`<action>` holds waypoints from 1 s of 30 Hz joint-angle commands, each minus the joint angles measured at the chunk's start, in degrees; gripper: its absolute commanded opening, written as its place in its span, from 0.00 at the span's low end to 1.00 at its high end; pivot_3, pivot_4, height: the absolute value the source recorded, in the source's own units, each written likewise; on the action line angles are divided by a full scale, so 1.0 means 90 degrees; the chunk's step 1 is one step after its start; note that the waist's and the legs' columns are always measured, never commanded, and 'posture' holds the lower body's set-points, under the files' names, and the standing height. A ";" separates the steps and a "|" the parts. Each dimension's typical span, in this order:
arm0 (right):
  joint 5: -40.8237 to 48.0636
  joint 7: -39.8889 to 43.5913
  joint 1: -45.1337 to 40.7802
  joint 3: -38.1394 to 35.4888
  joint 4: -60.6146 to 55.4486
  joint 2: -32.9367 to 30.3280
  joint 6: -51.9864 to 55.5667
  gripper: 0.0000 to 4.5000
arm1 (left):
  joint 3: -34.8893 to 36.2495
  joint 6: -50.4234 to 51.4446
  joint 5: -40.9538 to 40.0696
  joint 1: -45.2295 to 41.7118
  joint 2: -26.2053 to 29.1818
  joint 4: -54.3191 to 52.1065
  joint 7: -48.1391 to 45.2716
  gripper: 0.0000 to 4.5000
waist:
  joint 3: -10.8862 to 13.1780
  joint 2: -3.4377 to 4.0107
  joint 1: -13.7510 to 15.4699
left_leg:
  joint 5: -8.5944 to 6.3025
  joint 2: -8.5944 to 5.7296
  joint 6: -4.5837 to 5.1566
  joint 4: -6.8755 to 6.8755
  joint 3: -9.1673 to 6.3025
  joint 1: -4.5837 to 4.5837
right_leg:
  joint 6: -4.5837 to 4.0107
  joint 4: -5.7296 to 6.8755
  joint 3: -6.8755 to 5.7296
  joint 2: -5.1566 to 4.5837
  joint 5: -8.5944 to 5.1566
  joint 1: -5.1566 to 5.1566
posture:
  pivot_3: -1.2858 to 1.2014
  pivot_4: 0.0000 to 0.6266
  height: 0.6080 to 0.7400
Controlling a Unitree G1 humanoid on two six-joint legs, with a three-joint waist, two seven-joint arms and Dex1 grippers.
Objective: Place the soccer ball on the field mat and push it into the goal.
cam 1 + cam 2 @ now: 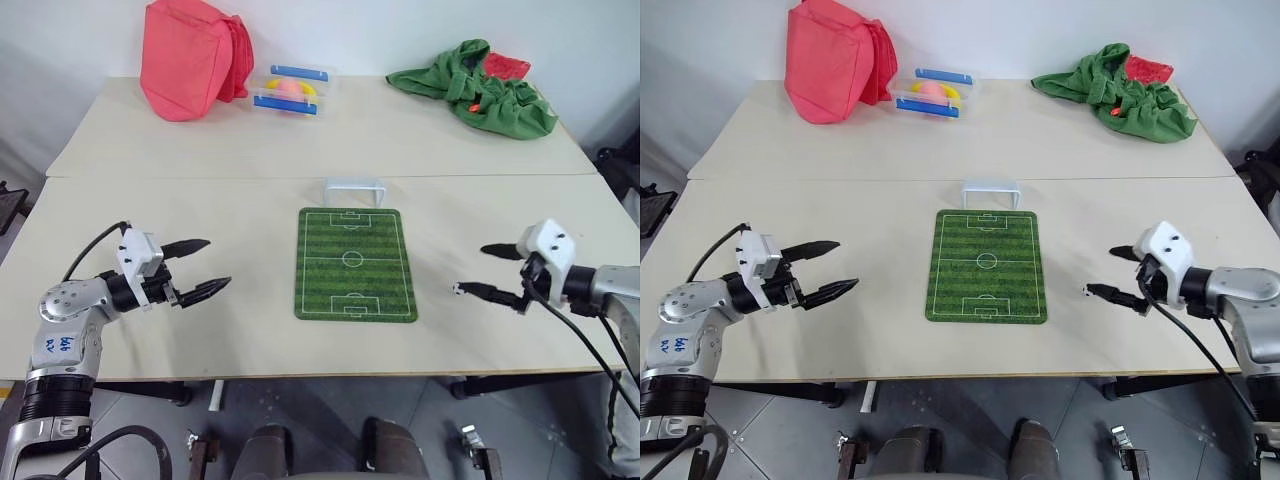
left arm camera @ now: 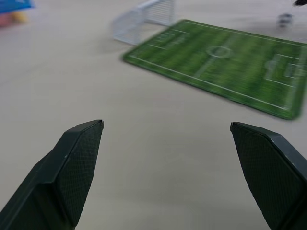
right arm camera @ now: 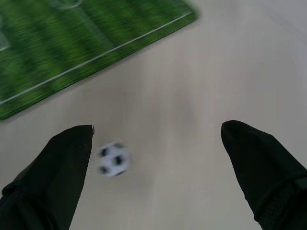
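- Beige laminate table (image 1: 240, 330): two tabletops butted together, with the seam running left to right just beyond the goal.
- Left gripper (image 1: 200, 268): positioned over the near left part of the table, pointing toward the mat. Its two black fingers (image 2: 76, 163) are spread wide apart with nothing between them (bare tabletop shows in the gap).
- Red fabric bag (image 1: 190, 55): far left of the table, lying against the wall side.
- Clear plastic box with blue bars (image 1: 293, 90): just right of the red bag, far side of the table. It holds pink and yellow items; what they are cannot be told.
- Field mat (image 1: 355, 263): flat at the table centre, long axis running near to far, striped green with white pitch lines.
- Goal (image 1: 353, 190): white frame standing upright at the far short edge of the mat, touching it or just beyond it (contact cannot be confirmed).
- Green cloth with red patches (image 1: 475, 90): crumpled at the far right of the table.
- Soccer ball (image 1: 457, 290): resting on the bare tabletop, right of the mat's near right corner, off the mat.
- Right gripper (image 1: 477, 272): over the near right part of the table, angled down and toward the mat. Its fingers stand fully apart and hold nothing. In the right wrist view the ball lies close beside one fingertip (image 3: 72, 158); whether they touch cannot be determined.
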 commanded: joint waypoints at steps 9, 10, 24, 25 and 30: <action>-0.0407 0.0598 -0.0298 0.0383 0.0619 0.0241 -0.0557 0.99 | 0.0095 0.0260 -0.0081 0.0363 -0.0006 -0.0616 0.0025 1.00 | 0.0000 -0.0001 0.0000 | 0.0000 0.0001 0.0000 0.0002 0.0000 0.0000 | 0.0000 0.0000 0.0000 0.0000 0.0000 0.0000 | 0.52 0.24 1.00; -0.0463 0.0584 -0.0333 0.0418 0.0734 0.0304 -0.0644 0.99 | 0.0094 0.0282 -0.0081 0.0394 -0.0015 -0.0659 0.0052 1.00 | 0.0001 -0.0001 -0.0001 | 0.0000 0.0001 0.0000 0.0003 0.0000 0.0001 | 0.0000 0.0002 0.0000 0.0000 0.0000 0.0001 | 0.52 0.24 1.00; -0.0796 0.0674 -0.0456 0.0450 0.1481 0.0584 -0.1425 0.30 | 0.0054 0.0365 -0.0107 0.0363 -0.0143 -0.0753 0.0186 1.00 | 0.0000 0.0000 -0.0008 | 0.0000 0.0003 0.0000 0.0030 0.0000 0.0002 | -0.0004 0.0016 0.0005 0.0000 0.0003 0.0005 | 0.52 0.24 1.00; -0.0797 0.0676 -0.0458 0.0431 0.1496 0.0573 -0.1472 0.23 | 0.0053 0.0354 -0.0104 0.0375 -0.0138 -0.0738 0.0159 1.00 | 0.0000 0.0000 -0.0008 | 0.0000 0.0003 0.0000 0.0032 0.0000 0.0002 | -0.0005 0.0018 0.0005 0.0000 0.0003 0.0005 | 0.52 0.24 1.00; -0.0469 0.0741 -0.0630 0.0247 0.0796 0.0436 -0.1046 0.19 | 0.0084 0.0379 -0.0235 0.0477 -0.0172 -0.0778 -0.0011 1.00 | 0.0002 0.0002 -0.0006 | 0.0000 0.0003 0.0000 0.0036 0.0000 0.0002 | -0.0005 0.0022 0.0006 0.0000 0.0003 0.0004 | 0.52 0.24 1.00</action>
